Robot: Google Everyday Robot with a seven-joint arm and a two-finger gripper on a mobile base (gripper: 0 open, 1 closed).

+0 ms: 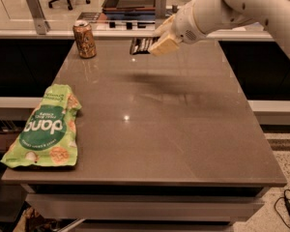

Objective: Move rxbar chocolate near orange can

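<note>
Table (183, 144): orange can (84, 39); overhead, pincer (157, 45) with rxbar chocolate (139, 46)

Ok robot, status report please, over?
Gripper over far end of table, fingers shut on rxbar chocolate. Orange can upright, apart from it. Nothing between them.

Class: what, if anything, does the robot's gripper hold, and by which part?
The gripper, above the table's far side, holds the rxbar chocolate by the end farther from the orange can; the rest juts out free.

One orange can (84, 39), one rxbar chocolate (139, 46), one green snack bag (46, 128), one tool (154, 45) over the table (183, 129).
</note>
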